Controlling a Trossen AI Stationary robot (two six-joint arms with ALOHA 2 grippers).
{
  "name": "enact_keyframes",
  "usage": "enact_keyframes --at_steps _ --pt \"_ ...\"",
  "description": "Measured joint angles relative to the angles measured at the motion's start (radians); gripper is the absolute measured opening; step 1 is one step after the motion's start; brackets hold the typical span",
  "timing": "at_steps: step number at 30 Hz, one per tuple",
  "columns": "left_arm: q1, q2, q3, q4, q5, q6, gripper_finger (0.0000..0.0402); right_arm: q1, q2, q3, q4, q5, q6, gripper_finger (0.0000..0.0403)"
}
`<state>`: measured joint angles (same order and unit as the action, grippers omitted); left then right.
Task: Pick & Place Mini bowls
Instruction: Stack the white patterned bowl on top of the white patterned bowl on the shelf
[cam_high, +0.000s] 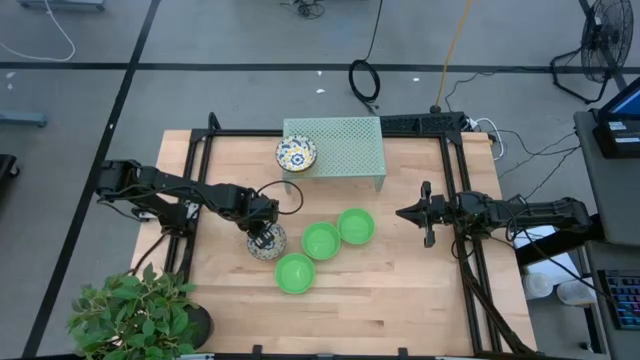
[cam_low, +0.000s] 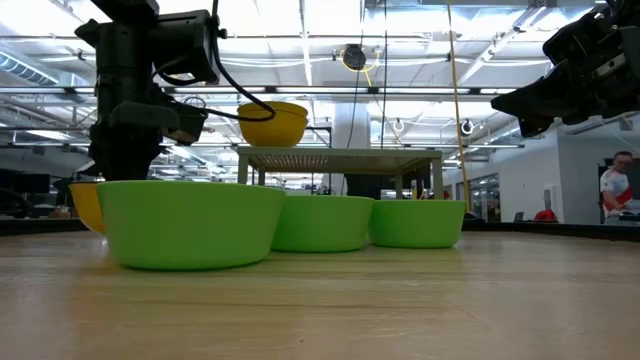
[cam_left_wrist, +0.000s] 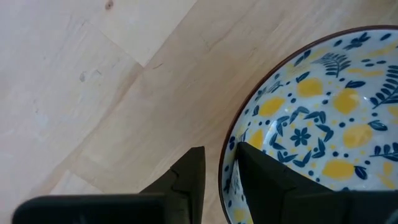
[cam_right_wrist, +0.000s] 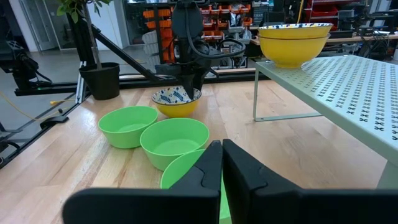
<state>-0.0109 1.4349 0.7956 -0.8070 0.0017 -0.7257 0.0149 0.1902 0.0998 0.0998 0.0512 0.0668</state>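
A white floral mini bowl (cam_high: 270, 247) (cam_left_wrist: 323, 112) stands on its base on the table. My left gripper (cam_high: 262, 237) (cam_left_wrist: 222, 155) points down over its rim and is open. One finger (cam_left_wrist: 193, 177) is outside the wall and the other (cam_left_wrist: 267, 180) is inside, with bare gaps on both sides of the rim (cam_left_wrist: 225, 152). Two more floral bowls (cam_high: 296, 153) (cam_right_wrist: 293, 40) sit stacked on the pale green rack (cam_high: 345, 145). Three green bowls (cam_high: 295, 273) (cam_high: 321, 241) (cam_high: 356, 226) stand on the table. My right gripper (cam_high: 403, 213) (cam_right_wrist: 222, 149) is shut and hovers to their right.
The rack (cam_right_wrist: 348, 81) stands on legs at the table's far edge. A potted plant (cam_high: 135, 310) sits at the near left corner. Black frame rails run along both table sides. Bare wood lies toward the near edge and between the green bowls and my right gripper.
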Motion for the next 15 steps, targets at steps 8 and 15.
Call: enact_keyframes --at_steps 8,15 --pt "0.000 0.000 0.000 0.000 0.000 -0.002 0.0097 0.000 0.000 0.000 0.000 0.000 0.000 0.0000" --pt "0.000 0.000 0.000 0.006 0.039 -0.030 0.0097 0.000 0.000 0.000 0.000 0.000 0.000 0.0000"
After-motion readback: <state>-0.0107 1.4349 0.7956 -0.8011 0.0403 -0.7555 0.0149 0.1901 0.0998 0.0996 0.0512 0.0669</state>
